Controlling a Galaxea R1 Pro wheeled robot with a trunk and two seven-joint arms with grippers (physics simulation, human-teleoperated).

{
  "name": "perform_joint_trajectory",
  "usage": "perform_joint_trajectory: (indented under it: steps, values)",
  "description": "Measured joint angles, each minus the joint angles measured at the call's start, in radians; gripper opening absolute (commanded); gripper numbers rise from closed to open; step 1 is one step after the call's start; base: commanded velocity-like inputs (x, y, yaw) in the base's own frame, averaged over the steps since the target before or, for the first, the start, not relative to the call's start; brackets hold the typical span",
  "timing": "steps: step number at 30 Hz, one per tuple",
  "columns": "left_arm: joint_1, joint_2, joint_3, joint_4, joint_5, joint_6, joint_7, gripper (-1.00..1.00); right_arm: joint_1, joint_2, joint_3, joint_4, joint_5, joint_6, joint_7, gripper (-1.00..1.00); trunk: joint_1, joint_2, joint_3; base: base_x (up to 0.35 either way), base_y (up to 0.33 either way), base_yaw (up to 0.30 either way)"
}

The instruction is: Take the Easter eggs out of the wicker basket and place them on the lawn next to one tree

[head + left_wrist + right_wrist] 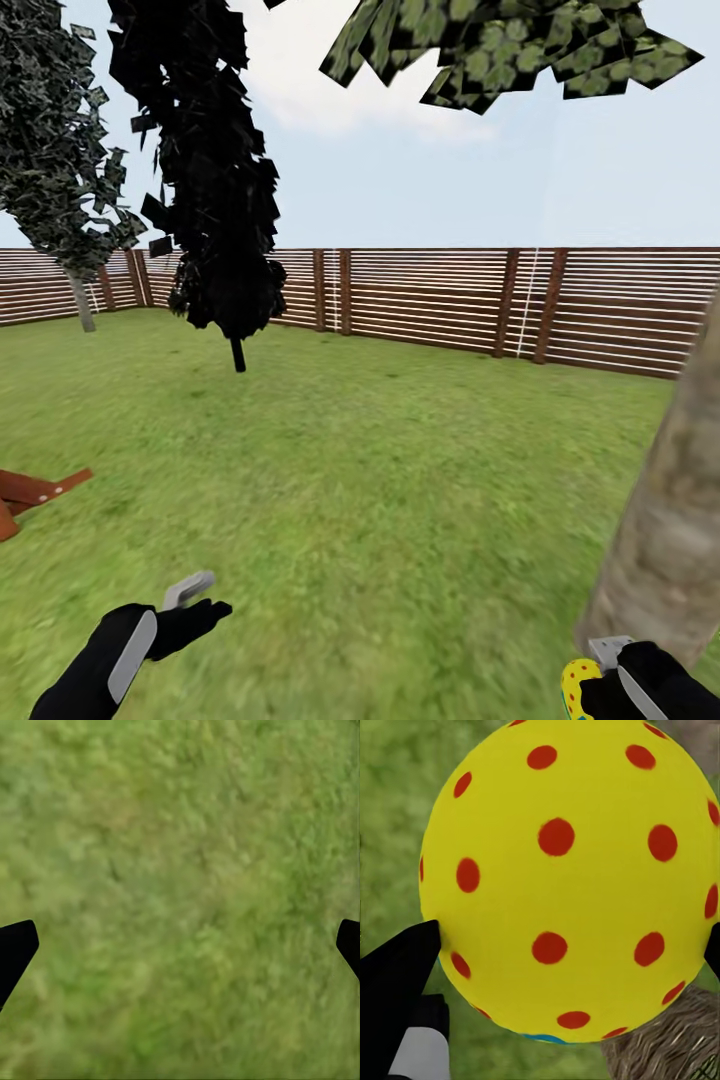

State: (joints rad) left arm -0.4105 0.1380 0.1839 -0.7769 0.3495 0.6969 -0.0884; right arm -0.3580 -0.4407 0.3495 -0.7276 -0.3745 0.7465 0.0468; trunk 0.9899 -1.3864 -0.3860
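- Yellow Easter egg (pixel 566 881), red-dotted with a blue-green trace at one end, is gripped between the black fingers (pixel 394 979) of the right gripper (pixel 600 675); in the head view it is seen at the lower right corner, just beside the base of the tree (pixel 665 520).
- Woven wicker basket (pixel 664 1042) is partly seen behind the egg in the right wrist view.
- Left gripper (pixel 195 600) is held low over the lawn (pixel 400 470), its fingers (pixel 15 949) spread wide with only grass between them.
- Reddish-brown wooden part (pixel 35 490) is noted at the left edge, on the grass.
- Thin-trunked black-leaved tree (pixel 215 200) is recorded farther off on the lawn.
- Grey-leaved tree (pixel 60 150) is placed at the far left corner.
- Brown slatted fence (pixel 440 300) is set along the far side.
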Motion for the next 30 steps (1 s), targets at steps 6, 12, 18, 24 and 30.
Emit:
perform_joint_trajectory:
  steps: [6, 12, 18, 24, 30]
  values:
    - [0.0, -0.001, 0.0, 0.002, 0.002, 0.0, 0.0, 1.0, 0.0, 0.0, 0.0, 0.0, -0.001, 0.0, 0.001, -1.0, 0.0, 0.0, 0.0, 0.337, 0.0, -0.177]
    - [0.0, 0.0, 0.0, 0.003, 0.003, -0.001, 0.0, 1.0, 0.0, 0.0, 0.002, 0.0, 0.001, 0.0, 0.0, -1.0, 0.001, 0.0, 0.0, 0.101, 0.0, -0.004]
    - [0.0, -0.001, 0.0, 0.003, 0.003, -0.002, 0.0, 1.0, 0.0, 0.006, 0.001, 0.0, 0.001, 0.0, 0.0, -1.0, 0.004, -0.007, -0.003, 0.001, 0.0, 0.0]
    - [0.0, -0.001, 0.0, 0.003, 0.003, -0.002, 0.001, 1.0, 0.0, 0.008, -0.001, 0.019, 0.0, 0.0, 0.0, -1.0, 0.027, -0.049, -0.022, 0.0, 0.0, 0.0]
    - [0.0, -0.002, -0.001, 0.003, 0.001, -0.004, 0.004, 1.0, 0.0, 0.008, -0.002, 0.02, -0.001, 0.0, 0.0, -1.0, 0.05, -0.091, -0.041, 0.0, 0.0, 0.0]
